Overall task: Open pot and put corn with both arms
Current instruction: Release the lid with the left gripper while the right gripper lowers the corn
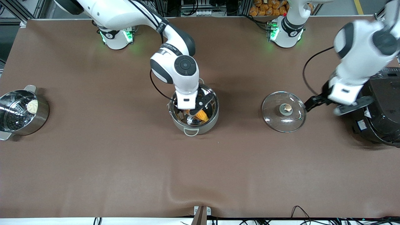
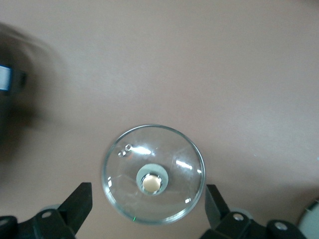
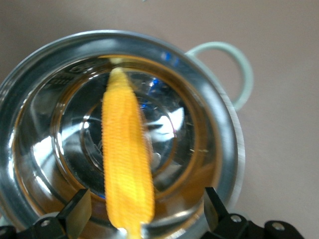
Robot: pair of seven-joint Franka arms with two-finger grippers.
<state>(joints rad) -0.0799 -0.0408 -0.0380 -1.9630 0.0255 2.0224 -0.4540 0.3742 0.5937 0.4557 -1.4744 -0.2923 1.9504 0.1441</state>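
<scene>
The steel pot [image 1: 204, 126] stands uncovered at the table's middle. The yellow corn [image 1: 202, 115] is inside it, leaning against the wall. My right gripper [image 1: 197, 109] hangs over the pot, open. In the right wrist view the corn [image 3: 124, 149] runs across the pot [image 3: 230, 139] between the spread fingers of that gripper [image 3: 144, 199], which do not touch it. The glass lid [image 1: 275, 116] with its bronze knob [image 1: 287, 108] lies on the table toward the left arm's end. My left gripper [image 1: 323, 107] is open in the air beside it; in the left wrist view it [image 2: 148, 195] is empty above the lid [image 2: 177, 149].
A steel steamer pot [image 1: 40, 117] with a white bun [image 1: 32, 106] stands at the right arm's end of the table. A big black cooker [image 1: 381, 122] stands at the left arm's end, under the left arm's wrist.
</scene>
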